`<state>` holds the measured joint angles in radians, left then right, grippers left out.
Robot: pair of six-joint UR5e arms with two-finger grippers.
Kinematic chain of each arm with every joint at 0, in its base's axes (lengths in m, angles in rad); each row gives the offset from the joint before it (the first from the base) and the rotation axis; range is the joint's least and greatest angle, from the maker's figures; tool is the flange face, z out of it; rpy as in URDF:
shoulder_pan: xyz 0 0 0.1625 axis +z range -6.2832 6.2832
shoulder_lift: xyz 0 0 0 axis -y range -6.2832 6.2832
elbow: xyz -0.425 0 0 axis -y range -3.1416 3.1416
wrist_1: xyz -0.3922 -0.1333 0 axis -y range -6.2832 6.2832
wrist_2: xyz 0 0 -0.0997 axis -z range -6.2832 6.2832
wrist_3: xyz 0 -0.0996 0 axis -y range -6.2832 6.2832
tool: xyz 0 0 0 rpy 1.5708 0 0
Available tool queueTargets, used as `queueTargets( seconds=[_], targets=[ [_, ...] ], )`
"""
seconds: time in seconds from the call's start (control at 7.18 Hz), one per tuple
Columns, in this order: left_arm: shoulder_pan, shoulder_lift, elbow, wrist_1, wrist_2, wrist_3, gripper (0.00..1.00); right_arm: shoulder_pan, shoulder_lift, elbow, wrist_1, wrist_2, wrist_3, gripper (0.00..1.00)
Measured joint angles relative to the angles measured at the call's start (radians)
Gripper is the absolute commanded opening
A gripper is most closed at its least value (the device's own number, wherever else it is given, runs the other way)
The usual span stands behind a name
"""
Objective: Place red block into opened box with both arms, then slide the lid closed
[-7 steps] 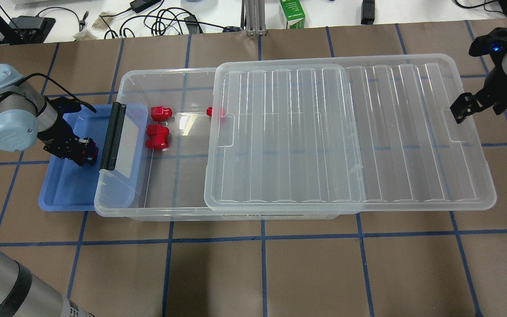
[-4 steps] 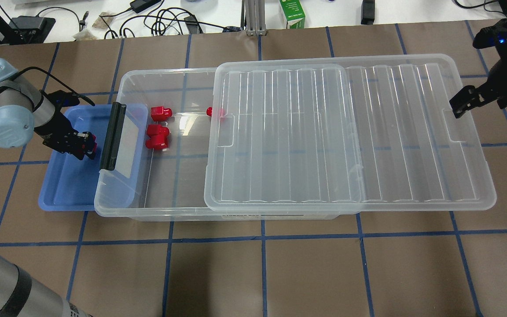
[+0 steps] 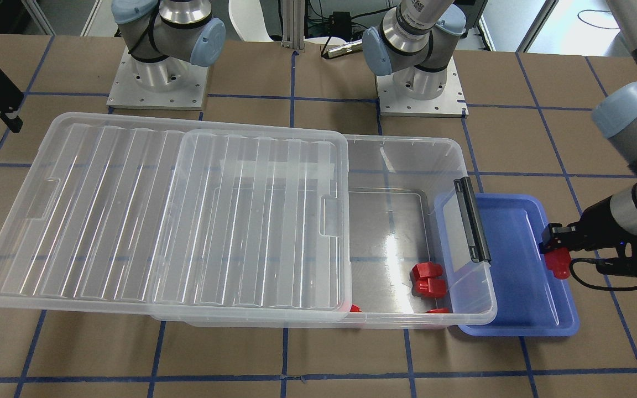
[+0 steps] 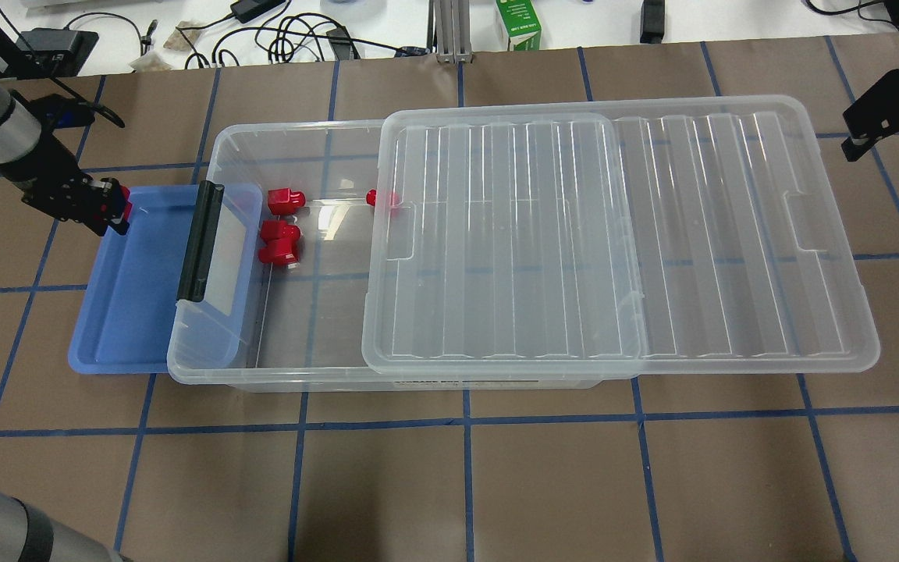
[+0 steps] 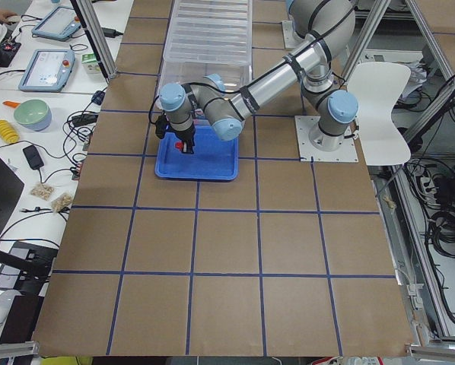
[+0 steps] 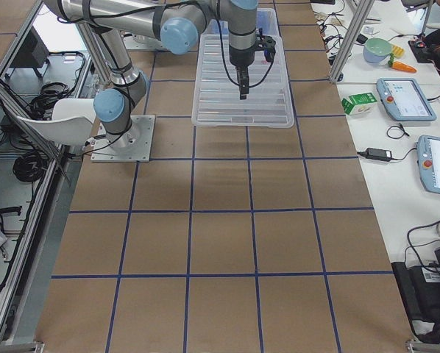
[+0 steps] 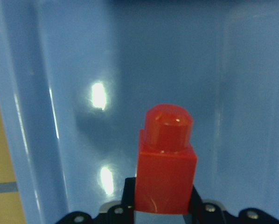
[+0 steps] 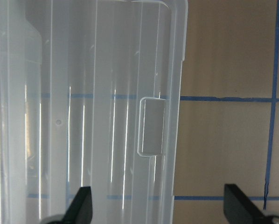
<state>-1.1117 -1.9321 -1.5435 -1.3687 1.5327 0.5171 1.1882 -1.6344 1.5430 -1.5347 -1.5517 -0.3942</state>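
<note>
We find the left gripper [image 3: 554,247] closed on the red block [image 7: 165,161]. The fingers clamp the blocky head and the narrower stub points away from the wrist. The block hangs over the blue tray [image 4: 117,332], close to the tray's outer long rim and near its far corner, well apart from the box [image 4: 262,379].

Between the block and the box's open section stands the short rim carrying the black strip [image 4: 200,242], which overlaps the tray's inner edge. Past that rim, the floor of the box is uncovered as far as the near short edge of the lid [image 4: 652,234]. Three other red pieces [image 4: 279,243] lie in this open section along the short wall by the tray, and one sits partly under the lid's edge.

The lid covers the rest of the box and overhangs its other short end.

The right gripper [image 8: 160,205] is spread wide and holds nothing. It hovers above the lid's outer short edge, one finger over the lid and the other over the table [image 4: 465,484]. The handle notch [image 8: 152,126] lies ahead of it, and bare table extends beyond that edge.
</note>
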Motion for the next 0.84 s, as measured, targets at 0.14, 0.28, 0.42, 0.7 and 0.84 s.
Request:
queueTargets(
  seconds=[0.14,0.28,0.42,0.7,0.84],
  targets=[
    [-0.017,0.02,0.069,-0.091,-0.003,-0.007,0.0,0.033,0.003,-0.034,0.044,0.003,0.088,1.0],
    [-0.053,0.04,0.116,-0.148,-0.005,-0.036,0.0,0.103,0.012,-0.048,0.048,0.004,0.212,1.0],
    [-0.102,0.061,0.139,-0.182,-0.011,-0.096,0.0,0.195,0.03,-0.054,0.021,0.002,0.354,1.0],
    [-0.199,0.098,0.139,-0.201,-0.045,-0.24,0.0,0.343,0.081,-0.066,-0.047,-0.012,0.523,1.0],
    [-0.246,0.103,0.13,-0.199,-0.063,-0.318,0.0,0.368,0.092,-0.072,-0.058,-0.017,0.543,1.0]
  ],
)
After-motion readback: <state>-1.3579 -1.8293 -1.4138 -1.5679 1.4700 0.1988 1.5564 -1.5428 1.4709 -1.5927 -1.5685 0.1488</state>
